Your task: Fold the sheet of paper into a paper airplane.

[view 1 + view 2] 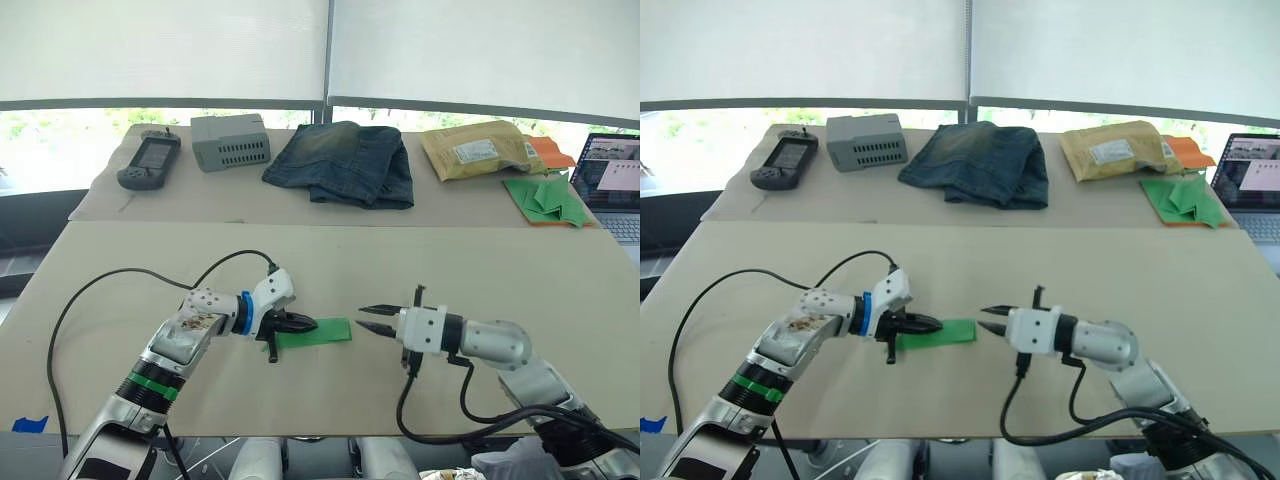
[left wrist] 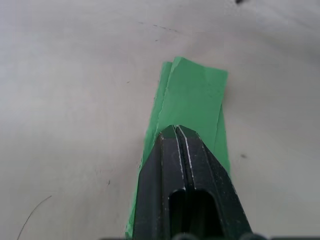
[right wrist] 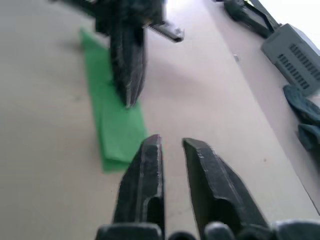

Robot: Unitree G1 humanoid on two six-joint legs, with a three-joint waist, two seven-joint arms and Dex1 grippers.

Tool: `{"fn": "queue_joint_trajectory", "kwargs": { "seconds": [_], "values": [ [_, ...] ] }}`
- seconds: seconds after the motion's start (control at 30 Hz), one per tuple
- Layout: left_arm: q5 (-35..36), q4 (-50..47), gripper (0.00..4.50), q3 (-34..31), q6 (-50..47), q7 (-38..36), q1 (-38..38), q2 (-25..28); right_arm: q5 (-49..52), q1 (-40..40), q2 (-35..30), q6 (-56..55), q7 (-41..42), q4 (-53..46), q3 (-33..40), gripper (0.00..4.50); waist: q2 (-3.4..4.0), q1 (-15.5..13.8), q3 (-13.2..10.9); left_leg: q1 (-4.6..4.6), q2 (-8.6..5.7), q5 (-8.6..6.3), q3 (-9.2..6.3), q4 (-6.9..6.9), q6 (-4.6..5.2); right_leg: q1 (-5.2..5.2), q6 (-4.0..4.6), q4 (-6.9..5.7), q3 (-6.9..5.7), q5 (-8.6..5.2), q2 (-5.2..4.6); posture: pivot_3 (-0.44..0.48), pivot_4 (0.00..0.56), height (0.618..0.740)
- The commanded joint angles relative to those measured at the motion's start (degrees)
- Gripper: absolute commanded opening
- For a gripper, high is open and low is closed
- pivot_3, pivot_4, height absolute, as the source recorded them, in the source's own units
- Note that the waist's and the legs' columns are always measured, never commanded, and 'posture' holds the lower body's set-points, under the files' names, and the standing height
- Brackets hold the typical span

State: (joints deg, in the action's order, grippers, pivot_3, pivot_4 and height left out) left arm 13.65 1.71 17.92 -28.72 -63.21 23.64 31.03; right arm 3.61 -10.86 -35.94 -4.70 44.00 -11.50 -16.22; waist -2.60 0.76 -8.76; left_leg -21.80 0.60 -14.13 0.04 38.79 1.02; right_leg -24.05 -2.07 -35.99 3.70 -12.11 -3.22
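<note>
The near table (image 1: 480, 270) lies bare around the folded sheet of paper (image 1: 325, 331), so a hand could come in from the far side or either flank. The left hand (image 1: 300, 323) presses closed on the strip's left end, and the right hand (image 1: 372, 319) (fingers slightly parted) hovers just beside its right end. The jeans (image 1: 345, 160), grey box (image 1: 230, 141) and padded envelope (image 1: 478, 149) sit well apart on the far table.

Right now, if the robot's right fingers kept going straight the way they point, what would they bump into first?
Probably the near end of the sheet of paper. The right gripper, fingers slightly apart, points along the table toward it, with a small bare gap between. Just behind waits the left gripper, pressed shut on the paper.
</note>
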Motion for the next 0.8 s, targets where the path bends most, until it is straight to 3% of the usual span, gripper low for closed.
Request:
{"fn": "queue_joint_trajectory", "kwargs": {
  "seconds": [0.03, 0.37, 0.57, 0.8],
  "values": [
    [-1.0, -0.1, 0.0, 1.3, -1.0, 0.4, -1.3, 0.0, 4.1, 0.0, 4.9, 12.2, -2.7, -3.2, 0.2, 0.03, 0.0, -0.1, 0.0, -0.06, 0.0, 0.0, 0.02, 0.0, 0.0, -0.06, -0.01, -0.01, 0.0, 0.02, 0.0, 0.0, 0.15, 0.728],
    [-0.6, -0.8, 0.0, 0.8, -1.1, 0.4, -1.8, 0.2, 4.0, 1.8, 13.3, 29.5, -5.7, -2.8, -1.5, 0.03, 0.1, 0.0, 0.0, -0.23, 0.0, 0.0, 0.04, 0.0, 0.0, -0.21, 0.0, 0.02, -0.06, 0.03, 0.01, 0.0, 0.15, 0.728],
    [-0.7, -0.3, 0.0, 0.3, -0.6, 0.4, -1.6, 0.3, 2.0, 2.9, 11.5, 32.6, -6.7, -0.3, -0.3, 0.03, 0.13, 0.0, 0.0, -0.18, 0.0, -0.01, 0.06, -0.01, 0.0, -0.17, -0.01, 0.03, -0.07, 0.02, 0.01, 0.0, 0.15, 0.728],
    [0.2, -1.3, 0.0, -0.2, -0.1, 0.5, -2.5, -0.2, 6.8, 6.3, 10.8, 33.9, -8.3, -5.2, 7.4, 0.03, 0.13, 0.0, 0.0, -0.19, -0.01, -0.01, 0.1, -0.01, 0.0, -0.13, -0.03, 0.06, -0.08, 0.01, -0.01, 0.0, 0.15, 0.728]
  ]
}}
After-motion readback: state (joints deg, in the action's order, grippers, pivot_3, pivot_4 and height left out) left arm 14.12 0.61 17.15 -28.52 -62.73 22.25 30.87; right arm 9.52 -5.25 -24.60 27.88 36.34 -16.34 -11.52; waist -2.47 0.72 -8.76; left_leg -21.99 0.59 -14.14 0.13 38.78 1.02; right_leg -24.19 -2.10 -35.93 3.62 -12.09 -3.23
